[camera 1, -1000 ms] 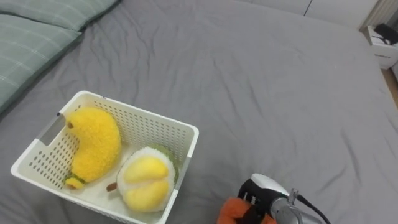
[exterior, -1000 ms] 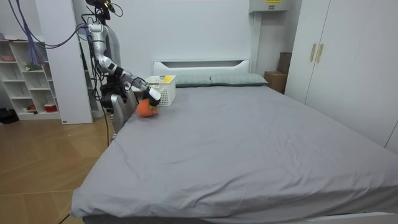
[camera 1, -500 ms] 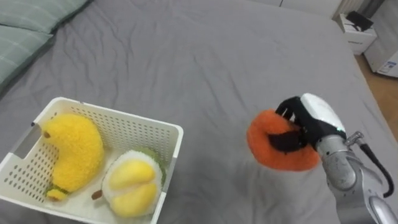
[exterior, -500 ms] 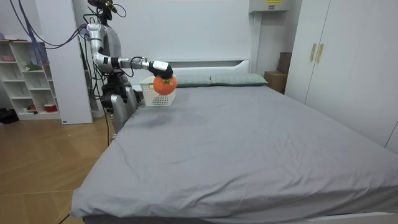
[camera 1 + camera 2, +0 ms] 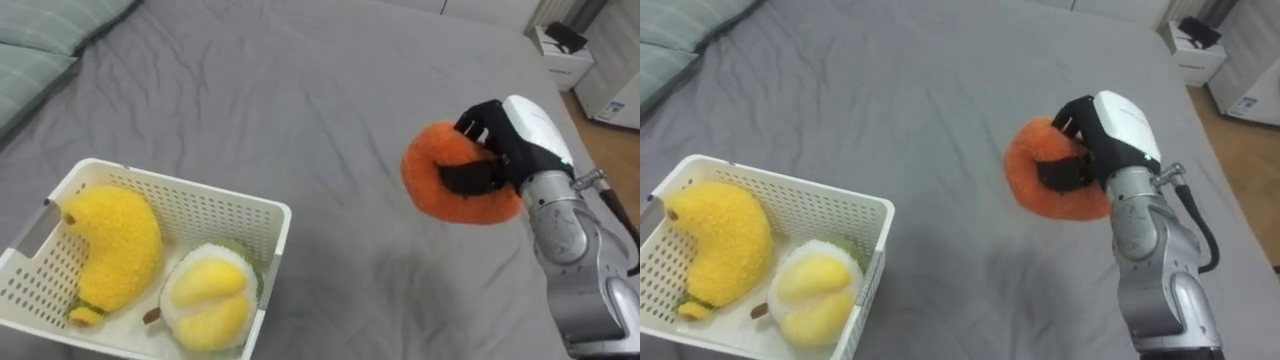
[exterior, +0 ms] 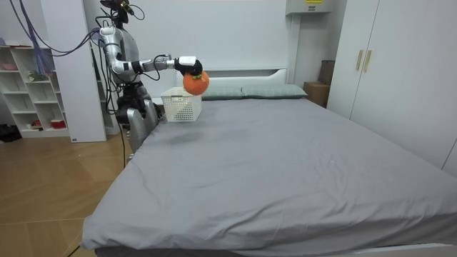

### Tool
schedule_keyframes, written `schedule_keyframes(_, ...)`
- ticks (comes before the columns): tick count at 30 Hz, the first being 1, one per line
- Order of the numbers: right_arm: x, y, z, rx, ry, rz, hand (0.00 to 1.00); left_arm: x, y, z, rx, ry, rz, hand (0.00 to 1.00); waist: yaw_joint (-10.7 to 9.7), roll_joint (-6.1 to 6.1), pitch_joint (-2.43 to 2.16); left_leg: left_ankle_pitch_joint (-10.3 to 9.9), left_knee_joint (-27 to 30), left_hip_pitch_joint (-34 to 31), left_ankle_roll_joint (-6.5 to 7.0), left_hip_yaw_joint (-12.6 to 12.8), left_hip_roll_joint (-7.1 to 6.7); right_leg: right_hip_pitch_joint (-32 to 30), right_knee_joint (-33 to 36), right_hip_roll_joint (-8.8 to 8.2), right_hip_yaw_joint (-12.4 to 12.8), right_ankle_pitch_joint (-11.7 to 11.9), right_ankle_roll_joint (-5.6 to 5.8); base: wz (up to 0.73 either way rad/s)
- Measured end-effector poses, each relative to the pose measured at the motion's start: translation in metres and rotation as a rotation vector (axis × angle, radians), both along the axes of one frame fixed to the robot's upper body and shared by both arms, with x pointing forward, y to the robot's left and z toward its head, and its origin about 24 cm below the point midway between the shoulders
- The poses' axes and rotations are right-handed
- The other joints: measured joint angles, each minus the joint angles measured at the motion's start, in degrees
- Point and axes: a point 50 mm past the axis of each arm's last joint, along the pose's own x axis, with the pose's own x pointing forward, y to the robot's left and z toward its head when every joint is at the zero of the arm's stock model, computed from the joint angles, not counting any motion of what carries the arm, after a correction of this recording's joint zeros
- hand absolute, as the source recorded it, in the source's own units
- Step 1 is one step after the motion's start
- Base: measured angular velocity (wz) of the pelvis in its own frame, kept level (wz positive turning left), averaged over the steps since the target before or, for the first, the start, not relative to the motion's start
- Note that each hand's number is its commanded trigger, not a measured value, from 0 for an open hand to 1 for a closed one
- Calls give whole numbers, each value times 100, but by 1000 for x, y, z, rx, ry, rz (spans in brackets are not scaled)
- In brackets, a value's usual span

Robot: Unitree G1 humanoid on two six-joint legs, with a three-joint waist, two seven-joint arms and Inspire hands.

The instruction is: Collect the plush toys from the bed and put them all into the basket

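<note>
The grey bed [image 5: 300, 100] takes up most of the scene, with pale green pillows [image 5: 40, 40] at its far left. The robot stands at the bed's side by the headboard, at the room view's left. A white slatted basket [image 5: 180, 187] sits on the sheet, near left. The right hand [image 5: 505, 150] has its dark fingers curled round an orange plush toy [image 5: 440, 185], raised above the sheet to the basket's right. In the basket lie a yellow banana plush [image 5: 110, 245] and a yellow-and-green durian plush [image 5: 207, 295], side by side.

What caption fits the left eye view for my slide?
Right robot hand holds an orange plush toy above the grey bed; the white basket holds banana plush and durian plush.
</note>
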Motion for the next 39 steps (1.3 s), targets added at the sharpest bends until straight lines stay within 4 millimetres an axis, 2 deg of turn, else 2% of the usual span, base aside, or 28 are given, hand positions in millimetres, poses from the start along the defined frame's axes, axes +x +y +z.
schedule_keyframes(2, 1, 5, 10, 4, -38, 17, 100, 1, 0, 0, 4, 2, -8, 0, 54, 3, 2, 0, 0, 8, 0, 7, 0, 2, 2, -1, 3, 0, 0, 0)
schedule_keyframes(6, 2, 11, 14, 27, -52, 43, 100, 6, 0, 0, 2, -7, -13, 0, 160, 9, 6, 1, 8, 6, 0, 4, 1, 7, 8, -5, -45, 0, 0, 0)
schedule_keyframes(9, 1, 16, 22, 73, -68, 77, 100, 7, -1, 0, 1, -2, -37, 0, 258, 49, 34, -1, -4, -2, 2, -36, 0, -5, 65, -33, -96, -3, 4, 5)
schedule_keyframes(14, 11, 49, 36, 137, -82, 226, 100, 6, -3, -2, -7, 16, -53, 0, 348, 85, 56, 0, 7, -4, 1, -54, 0, -1, 57, -22, -109, -4, 5, 1)
schedule_keyframes(17, 8, 72, 39, 145, -75, 313, 100, 11, -5, -1, -8, 5, -73, 0, 580, 62, 40, 0, 13, -8, 2, -105, -1, -8, 50, -22, -165, -4, 5, 8)
schedule_keyframes(20, 8, 92, 43, 132, -68, 401, 100, 17, -5, 0, 2, -2, -111, 0, 711, 38, 23, 7, 25, -88, 5, -221, -11, -15, 50, -32, -265, -4, 5, 18)
schedule_keyframes(25, 3, 121, 42, 133, -35, 523, 100, 30, -6, 2, 3, -22, -134, 0, 1047, -32, -24, 16, 27, -87, 3, -291, -22, 42, -51, -37, -334, -3, 5, 12)
schedule_keyframes(29, -2, 136, 38, 135, -3, 587, 100, 28, -7, 1, -1, -12, -133, 0, 1100, -34, -10, 17, 31, -118, 5, -349, -27, 68, -49, -47, -434, -3, 6, 7)
schedule_keyframes(30, -2, 138, 37, 136, 7, 598, 100, 28, -7, 1, -1, -13, -133, 0, 1184, -55, 1, 16, 11, -117, 4, -349, -27, 68, -48, -45, -432, -4, 6, 0)
schedule_keyframes(31, -1, 141, 37, 129, 15, 611, 100, 28, -7, 1, 0, -13, -131, 0, 1206, -53, 33, 15, 10, -120, 2, -349, -27, 66, -48, -42, -425, -4, 6, 0)
schedule_keyframes(34, -3, 151, 36, 134, 39, 642, 100, 29, -8, 1, 8, -7, -148, 0, 1217, -118, 58, 19, 18, -156, -2, -418, -36, 51, -47, -42, -443, -3, 6, 6)
schedule_keyframes(38, -9, 164, 32, 137, 77, 700, 100, 29, -8, 1, 28, 15, -166, 0, 1307, -161, 55, 22, 38, -215, -2, -460, -47, -3, -53, -43, -447, -4, 6, 6)
schedule_keyframes(39, -9, 164, 31, 140, 80, 705, 96, 30, -7, 1, 30, 16, -167, 0, 1327, -162, 55, 21, 50, -215, -2, -468, -47, -3, -55, -43, -450, -4, 6, 5)
